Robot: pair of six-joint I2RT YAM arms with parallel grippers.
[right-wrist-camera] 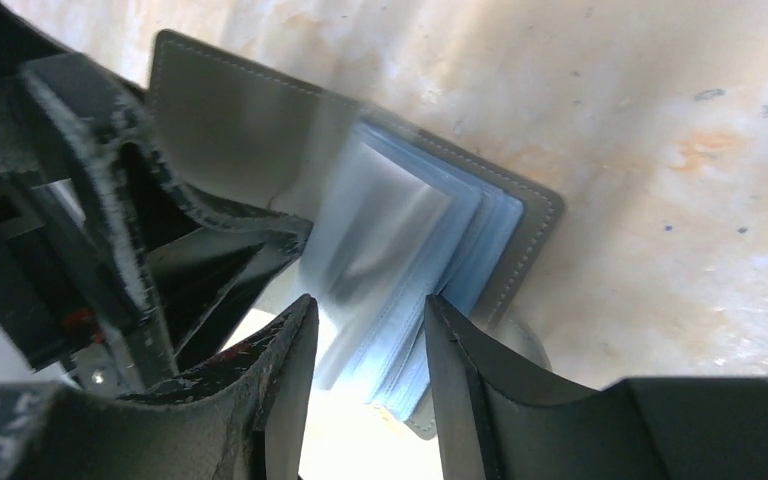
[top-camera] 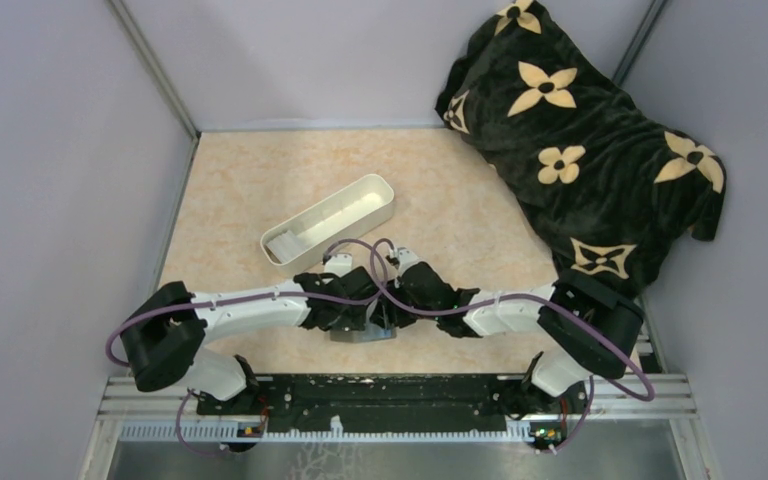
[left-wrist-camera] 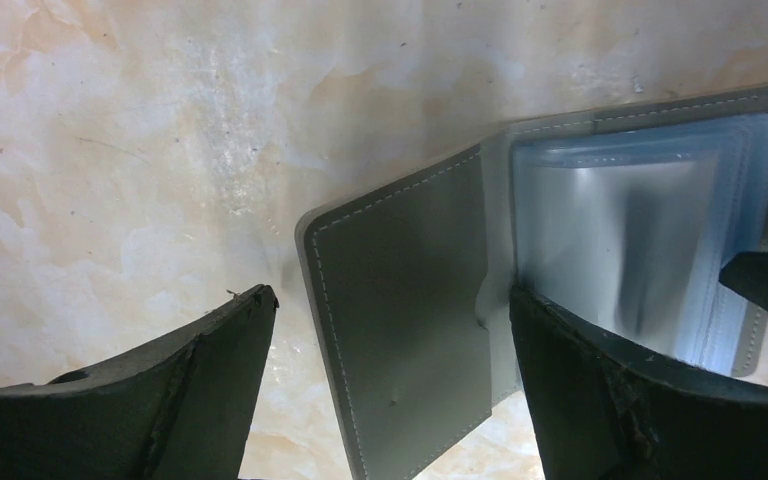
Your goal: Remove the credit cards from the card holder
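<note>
**Card holder** (left-wrist-camera: 400,310). We record it lying open and flat on the marbled table (left-wrist-camera: 110,150). Its grey flap is spread to one side and its blue-grey clear sleeves (right-wrist-camera: 390,250) are fanned on the other. What the sleeves hold we cannot make out.

**Left gripper** (left-wrist-camera: 390,300). Jaws are spread wide and grip nothing. The grey flap lies directly below the gap. One finger (left-wrist-camera: 640,400) overlaps the holder's fold beside the sleeves. The other finger (left-wrist-camera: 160,400) hangs over bare table just past the flap's outer edge.

**Right gripper** (right-wrist-camera: 368,305). Jaws stand at a middling gap, straddling the free edge of the sleeve stack. Whether they pinch it we cannot tell. The left gripper's finger sits just beside it, over the same holder.

**Also entered.** A white oblong tray (top-camera: 385,203) is on the table beyond both grippers, apart from them. A black blanket (top-camera: 580,150) with cream flowers lies farther off, beyond the right gripper.
</note>
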